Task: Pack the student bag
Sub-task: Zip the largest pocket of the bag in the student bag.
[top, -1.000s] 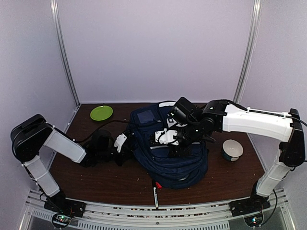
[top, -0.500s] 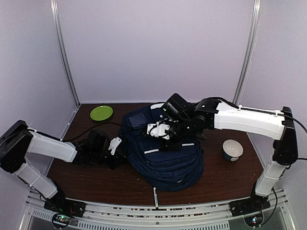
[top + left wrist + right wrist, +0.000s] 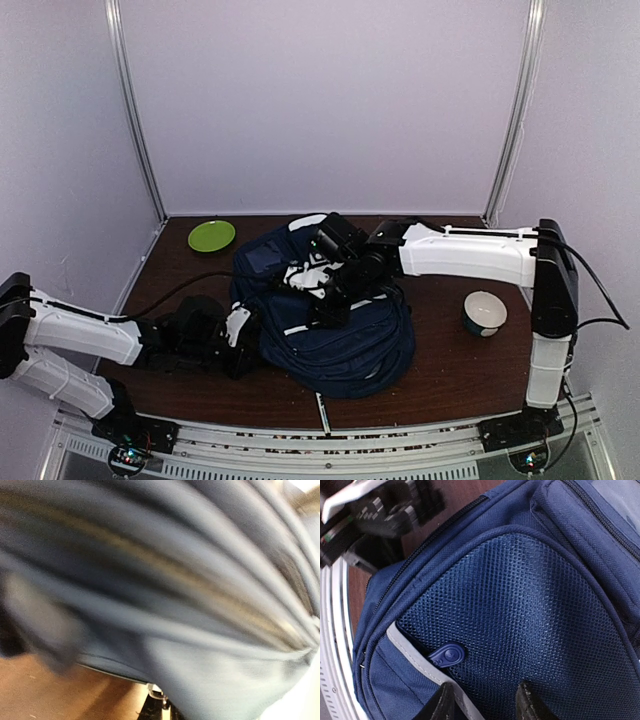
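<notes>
The student bag point(image 3: 345, 335) is a navy-blue backpack lying in a heap at the table's middle. My right gripper point(image 3: 322, 300) is low over its top. In the right wrist view the gripper point(image 3: 485, 702) is open, its dark fingertips point(image 3: 442, 702) against the bag's blue mesh pocket point(image 3: 520, 605), beside a small blue tab point(image 3: 446, 656) and a pale grey stripe point(image 3: 407, 650). My left gripper point(image 3: 243, 330) is at the bag's left edge, shut on its fabric. Blurred blue fabric point(image 3: 175, 580) fills the left wrist view, raised off the brown table point(image 3: 50, 690), and hides the fingers.
A green plate point(image 3: 211, 235) lies at the back left. A white bowl point(image 3: 485, 312) stands right of the bag. A white marker pen point(image 3: 322, 410) lies at the near edge, in front of the bag. My left arm's black body shows in the right wrist view point(image 3: 370, 515).
The bag has slid left and nearer with both grippers on it. The left arm has drawn back low toward the left. The right arm has reached further left over the bag.
</notes>
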`<move>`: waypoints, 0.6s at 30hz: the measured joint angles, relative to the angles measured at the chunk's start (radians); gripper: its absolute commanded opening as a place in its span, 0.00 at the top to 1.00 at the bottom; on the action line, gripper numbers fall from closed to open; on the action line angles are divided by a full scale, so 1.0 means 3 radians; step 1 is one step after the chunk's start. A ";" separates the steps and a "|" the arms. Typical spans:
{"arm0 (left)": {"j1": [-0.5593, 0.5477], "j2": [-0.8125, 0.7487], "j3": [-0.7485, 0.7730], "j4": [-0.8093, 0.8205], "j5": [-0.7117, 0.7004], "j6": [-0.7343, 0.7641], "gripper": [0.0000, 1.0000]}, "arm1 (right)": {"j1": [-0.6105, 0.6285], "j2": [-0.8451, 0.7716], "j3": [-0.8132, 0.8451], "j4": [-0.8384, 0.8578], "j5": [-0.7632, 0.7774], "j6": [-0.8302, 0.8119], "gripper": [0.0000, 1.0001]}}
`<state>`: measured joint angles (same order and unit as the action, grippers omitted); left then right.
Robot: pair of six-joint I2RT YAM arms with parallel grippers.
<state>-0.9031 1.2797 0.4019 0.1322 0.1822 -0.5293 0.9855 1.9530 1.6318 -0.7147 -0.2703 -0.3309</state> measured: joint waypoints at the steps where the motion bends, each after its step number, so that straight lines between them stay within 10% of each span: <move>1: -0.0078 -0.0028 -0.0027 0.0025 -0.0043 -0.0045 1.00 | -0.0025 0.0038 0.0047 0.0000 -0.0075 0.0041 0.57; 18: -0.1184 0.0657 0.1048 -0.0075 -0.0258 0.0580 1.00 | -0.0352 0.0338 0.0332 0.0275 -0.0423 0.0390 0.57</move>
<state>-1.2583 1.4769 0.7162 0.1097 0.1047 -0.3553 0.8799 2.0544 1.7313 -0.6323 -0.3973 -0.2138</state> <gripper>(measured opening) 0.048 0.425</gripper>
